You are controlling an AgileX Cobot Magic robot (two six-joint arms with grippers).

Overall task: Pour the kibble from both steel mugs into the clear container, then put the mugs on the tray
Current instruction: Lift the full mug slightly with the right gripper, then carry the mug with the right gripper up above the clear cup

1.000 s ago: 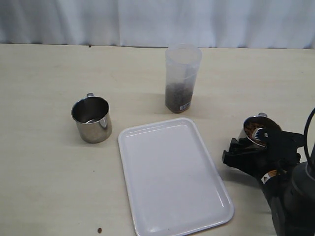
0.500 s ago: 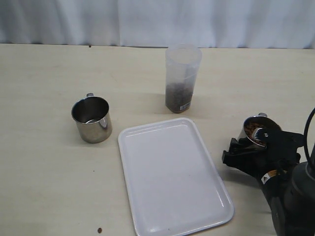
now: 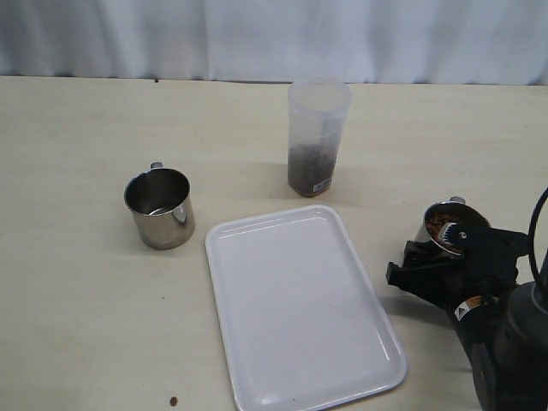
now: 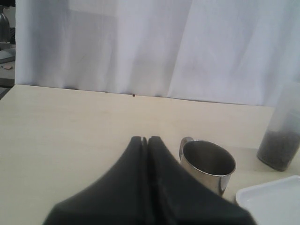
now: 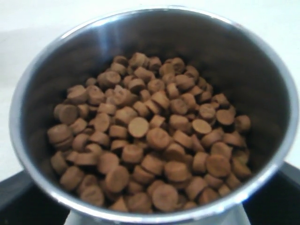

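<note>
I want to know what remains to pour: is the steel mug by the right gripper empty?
Not empty. The steel mug holds kibble that hides its whole bottom.

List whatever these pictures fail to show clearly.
- Right gripper: whether its jaws grip the full mug; the mug fills the right wrist view, and the right arm blocks the exterior view.
- That mug's side and base: behind the arm, exterior view.
- Clear container: label too small to read, exterior view.
- Dark speck on the table: too small to identify, exterior view.
</note>
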